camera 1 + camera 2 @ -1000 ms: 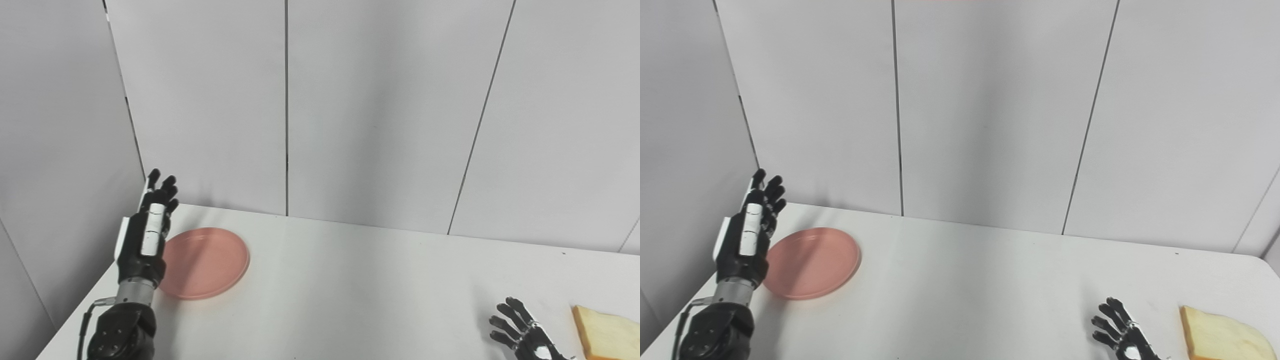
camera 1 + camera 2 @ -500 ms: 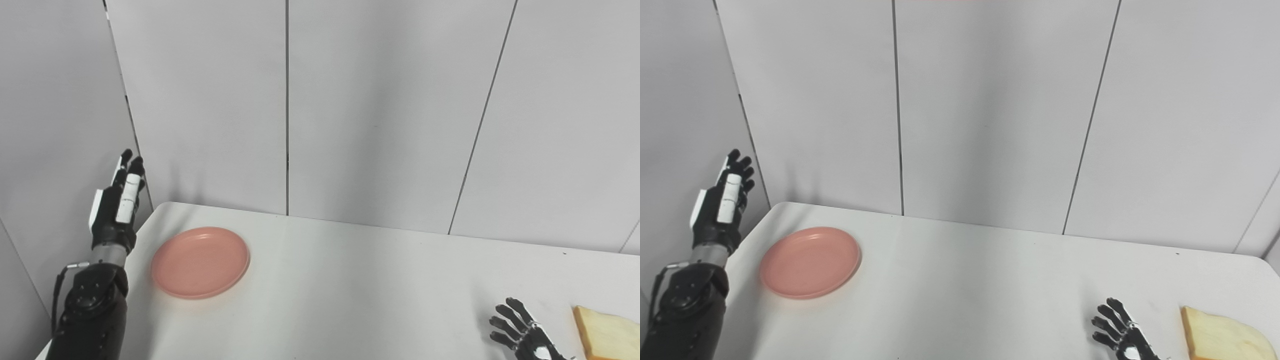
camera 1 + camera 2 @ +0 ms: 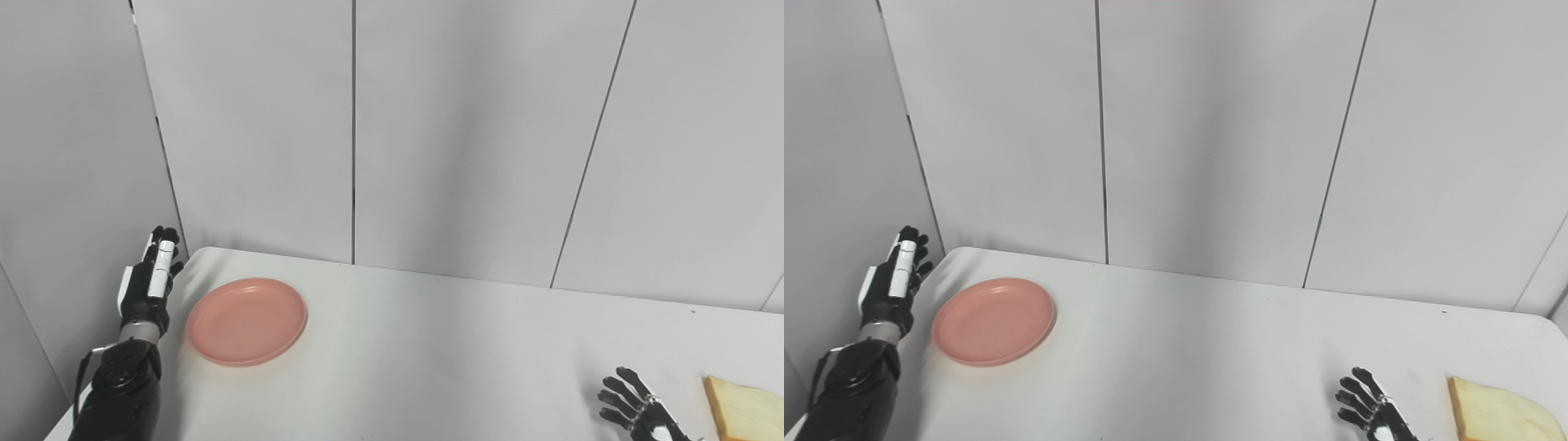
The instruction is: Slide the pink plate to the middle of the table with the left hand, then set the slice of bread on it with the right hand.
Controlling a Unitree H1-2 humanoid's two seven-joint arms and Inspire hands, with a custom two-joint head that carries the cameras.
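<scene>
Neither step done: plate unmoved, bread untouched.

The left hand (image 3: 149, 283), fingers straight and holding nothing, stands edge-on just left of the pink plate (image 3: 247, 321), apart from its rim. The plate lies near the table's (image 3: 441, 355) far-left corner, well short of the middle. Far right of the plate, the right hand (image 3: 637, 410) rests splayed and empty beside the slice of bread (image 3: 744, 416).

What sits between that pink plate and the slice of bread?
Only bare white table and the open right hand, beside the slice of bread. The right eye view shows the stretch from the pink plate.
</scene>
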